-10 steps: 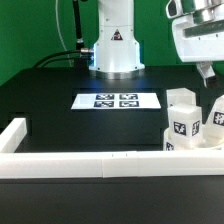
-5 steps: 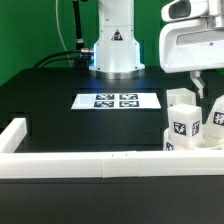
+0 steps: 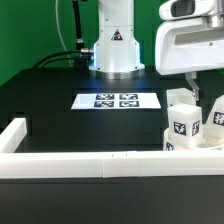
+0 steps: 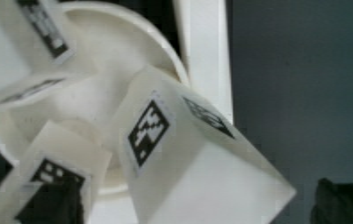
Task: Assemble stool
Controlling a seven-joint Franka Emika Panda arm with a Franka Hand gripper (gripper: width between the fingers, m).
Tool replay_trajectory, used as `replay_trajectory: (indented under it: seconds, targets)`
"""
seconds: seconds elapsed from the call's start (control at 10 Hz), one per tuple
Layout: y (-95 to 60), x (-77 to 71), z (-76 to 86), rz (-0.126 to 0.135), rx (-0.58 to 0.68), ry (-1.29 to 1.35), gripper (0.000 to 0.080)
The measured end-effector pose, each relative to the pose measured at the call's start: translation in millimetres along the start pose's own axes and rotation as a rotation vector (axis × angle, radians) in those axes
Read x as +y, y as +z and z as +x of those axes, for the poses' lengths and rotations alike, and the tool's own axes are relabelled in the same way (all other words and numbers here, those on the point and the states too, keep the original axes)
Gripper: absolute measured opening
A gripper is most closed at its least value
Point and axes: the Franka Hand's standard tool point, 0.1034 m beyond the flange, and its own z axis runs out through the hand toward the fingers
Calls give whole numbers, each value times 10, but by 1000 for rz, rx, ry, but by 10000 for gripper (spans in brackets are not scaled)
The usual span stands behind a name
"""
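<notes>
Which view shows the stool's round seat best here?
The wrist view. There the round seat shows its curved rim and pale top behind a tagged leg. In the exterior view only a bit of the seat's curved edge shows beneath the tagged legs near the border rail, under the gripper.

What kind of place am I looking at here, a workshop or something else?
Most likely a robotics test lab. A robot arm's base stands on a black table, a marker board of printed square tags lies fixed there, and tagged white stool legs sit inside a white border rail.
</notes>
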Motion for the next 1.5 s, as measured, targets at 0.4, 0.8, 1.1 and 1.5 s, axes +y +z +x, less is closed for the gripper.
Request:
replay_trajectory:
  seconds: [0.4, 0.8, 1.1, 1.5]
  targets:
    - [58, 39, 2, -37, 21, -235, 649]
    - [62, 68, 0, -39, 22, -130, 343]
    - [59, 92, 4, -38, 28, 124, 343]
    - [32, 175, 25, -16, 31, 857, 343]
